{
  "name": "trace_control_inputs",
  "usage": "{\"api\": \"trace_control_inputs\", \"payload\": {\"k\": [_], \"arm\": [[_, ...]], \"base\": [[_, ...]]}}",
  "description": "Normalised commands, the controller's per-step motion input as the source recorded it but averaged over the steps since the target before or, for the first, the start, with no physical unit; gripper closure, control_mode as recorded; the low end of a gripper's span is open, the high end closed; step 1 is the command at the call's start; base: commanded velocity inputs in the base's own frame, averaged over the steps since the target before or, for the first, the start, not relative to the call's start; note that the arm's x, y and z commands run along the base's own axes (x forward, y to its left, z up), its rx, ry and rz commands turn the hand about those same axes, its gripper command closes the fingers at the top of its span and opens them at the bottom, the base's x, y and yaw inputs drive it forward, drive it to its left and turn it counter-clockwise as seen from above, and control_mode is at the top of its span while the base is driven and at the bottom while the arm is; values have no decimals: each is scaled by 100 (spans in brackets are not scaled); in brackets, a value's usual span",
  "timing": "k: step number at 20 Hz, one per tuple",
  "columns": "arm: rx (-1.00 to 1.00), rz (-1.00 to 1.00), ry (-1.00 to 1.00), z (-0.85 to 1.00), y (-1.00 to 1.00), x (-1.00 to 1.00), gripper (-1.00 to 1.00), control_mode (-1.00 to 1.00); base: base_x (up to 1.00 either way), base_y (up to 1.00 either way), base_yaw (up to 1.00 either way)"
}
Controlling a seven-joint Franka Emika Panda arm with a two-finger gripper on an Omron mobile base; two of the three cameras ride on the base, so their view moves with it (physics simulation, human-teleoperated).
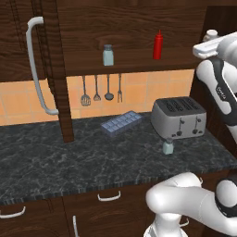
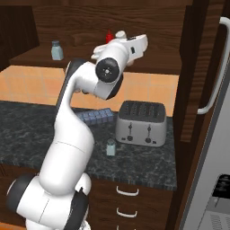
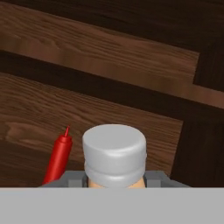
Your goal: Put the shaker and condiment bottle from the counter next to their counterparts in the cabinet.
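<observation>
Here the pincer [image 3: 114, 183] is clamped on the condiment bottle [image 3: 114, 154], whose pale cap rises between its fingers, a sliver of tan body showing beneath; it is held up at the cabinet [image 1: 134, 23] shelf, facing the wooden back; just beside the pincer's load stands the red squeeze bottle [image 3: 58, 155]; further along the shelf sits the twin shaker [image 1: 108, 55]; far below the pincer, on the desk [image 1: 55, 157], the shaker [image 1: 168, 146] stands in front of the toaster [image 1: 179, 117], with a blue tray [image 1: 121, 123] near.
</observation>
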Motion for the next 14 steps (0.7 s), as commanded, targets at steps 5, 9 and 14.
{"api": "trace_control_inputs", "payload": {"k": [5, 9, 14], "arm": [[0, 0, 2, 5, 6, 0, 100, -100], [0, 0, 0, 0, 28, 0, 100, -100], [-1, 0, 0, 0, 34, -2, 100, -100]], "base": [[0, 0, 0], [0, 0, 0], [0, 0, 0]]}}
